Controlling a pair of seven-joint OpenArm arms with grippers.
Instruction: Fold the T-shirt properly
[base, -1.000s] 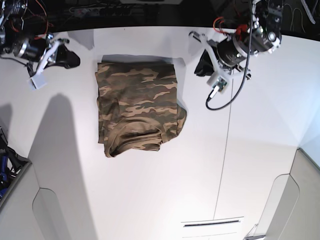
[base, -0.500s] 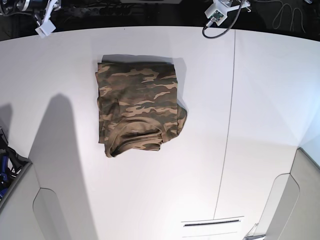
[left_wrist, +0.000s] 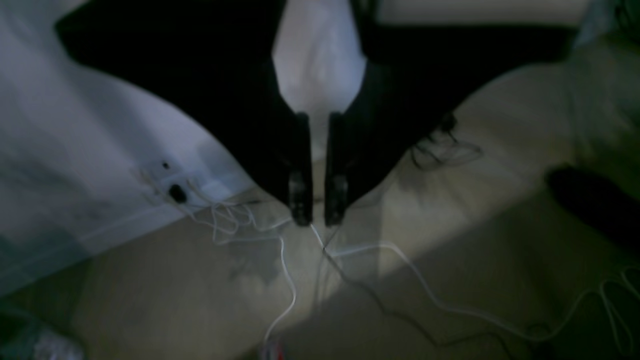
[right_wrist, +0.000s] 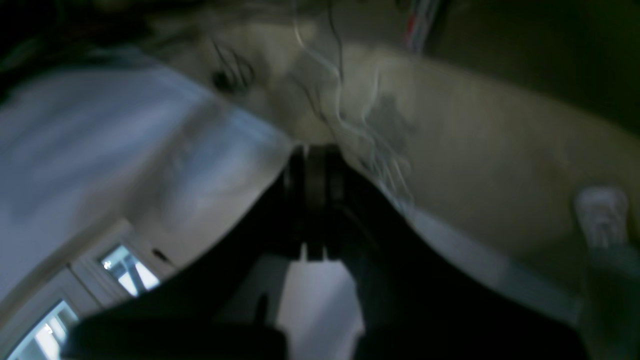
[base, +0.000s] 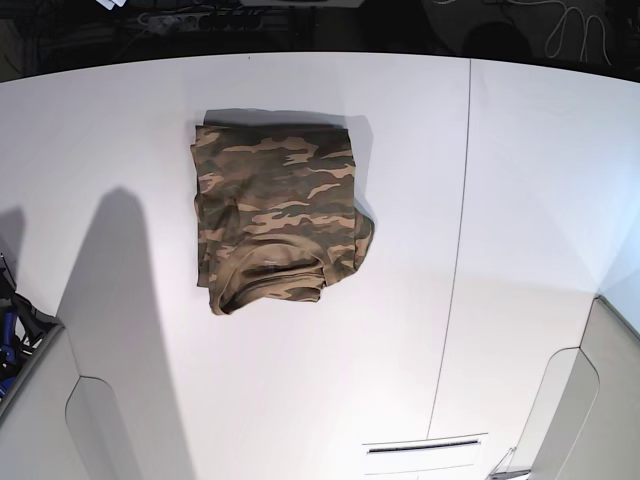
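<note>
The T-shirt (base: 280, 215), in olive, brown and tan camouflage, lies folded into a rough rectangle on the white table (base: 520, 200), left of centre and near the far edge. Its lower edge is rumpled, with a bulge at the lower right. Only a tip of the left arm shows in the base view, at the top left edge. In the left wrist view my left gripper (left_wrist: 317, 220) hangs over floor and cables, its fingers nearly together with nothing between them. In the right wrist view my right gripper (right_wrist: 313, 152) is shut and empty. The shirt appears in neither wrist view.
A thin seam (base: 455, 250) runs down the table right of the shirt. Grey panels sit at the lower left (base: 60, 420) and lower right (base: 590, 400) corners. Loose white cables (left_wrist: 400, 260) lie on the floor beyond the table's far edge.
Both arms have pulled back from beside the shirt, past the table's far edge and almost out of the base view. The T-shirt has not moved.
</note>
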